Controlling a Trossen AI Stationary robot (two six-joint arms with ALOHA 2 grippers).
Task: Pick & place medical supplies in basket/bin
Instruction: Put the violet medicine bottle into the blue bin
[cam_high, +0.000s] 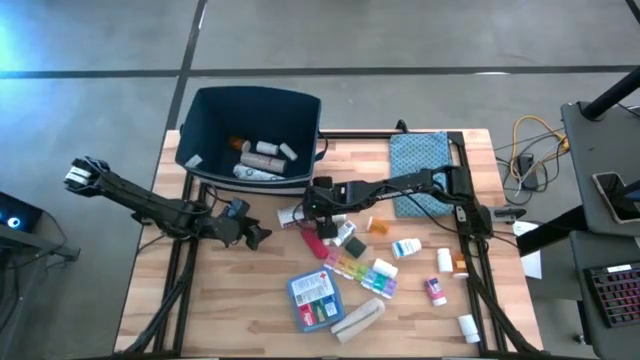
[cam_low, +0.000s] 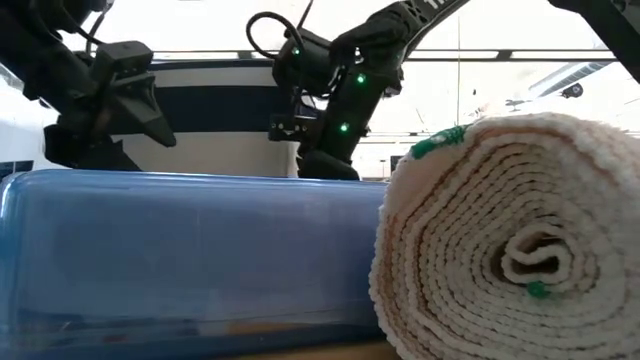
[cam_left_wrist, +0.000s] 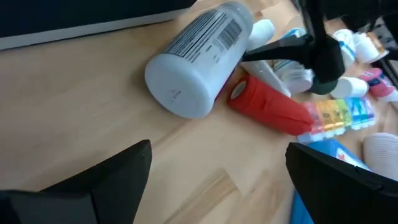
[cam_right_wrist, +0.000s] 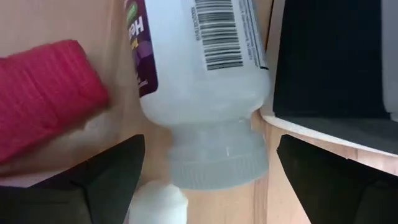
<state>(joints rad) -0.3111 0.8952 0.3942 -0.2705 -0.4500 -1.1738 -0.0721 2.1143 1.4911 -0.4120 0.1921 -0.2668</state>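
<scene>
Both sets of jaws are open right now. Right gripper (cam_high: 308, 213) sits mid-tabletop straddling a white pill bottle (cam_right_wrist: 199, 81) lying on its side, not clamped on it, red roll (cam_right_wrist: 43, 96) just beside. Left gripper (cam_high: 258, 236) hovers nearby holding nothing. Navy bin (cam_high: 205, 110) at the far edge already has a few bottles

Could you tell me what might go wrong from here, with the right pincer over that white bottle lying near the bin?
The white bottle lies on its side between the open right pincer; being round, it could roll away as the fingers close. The red roll and tubes lie against it, so they might get nudged or pinched too. The open left pincer waits nearby, so the arms could collide.
</scene>
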